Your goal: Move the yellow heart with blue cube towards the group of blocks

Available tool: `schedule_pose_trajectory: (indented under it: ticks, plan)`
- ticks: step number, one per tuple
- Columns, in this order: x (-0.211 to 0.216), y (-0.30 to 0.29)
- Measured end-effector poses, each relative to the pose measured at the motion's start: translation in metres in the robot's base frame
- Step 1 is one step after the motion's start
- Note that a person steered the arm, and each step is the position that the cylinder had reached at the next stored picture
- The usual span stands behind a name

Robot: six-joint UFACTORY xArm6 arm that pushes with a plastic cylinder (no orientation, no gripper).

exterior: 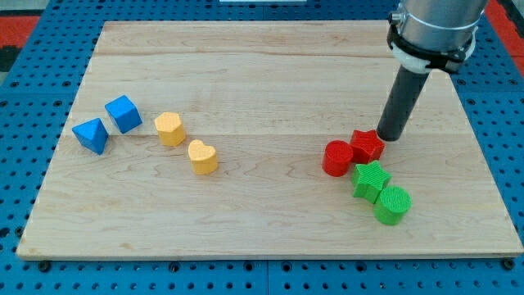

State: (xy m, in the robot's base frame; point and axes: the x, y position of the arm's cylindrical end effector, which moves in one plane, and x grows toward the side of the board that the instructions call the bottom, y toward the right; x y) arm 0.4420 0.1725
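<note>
Our tip point(387, 136) sits beside the red star point(368, 145), no gripper fitted; yellow heart point(203, 156) and blue cube point(124, 113) lie well apart at the bench's point(270, 238) left, so we circle behind the cube.

My tip point(390, 136), rod upright, down
</note>
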Motion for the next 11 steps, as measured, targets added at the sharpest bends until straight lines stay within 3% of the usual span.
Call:
schedule_pose_trajectory:
  ticks: [2, 3, 5, 7, 8, 11]
  plan:
    - [0.014, -0.024]
    - [-0.023, -0.021]
    - [-0.048, -0.211]
    - [-0.089, -0.364]
    - [-0.065, -0.406]
    - [0.010, -0.307]
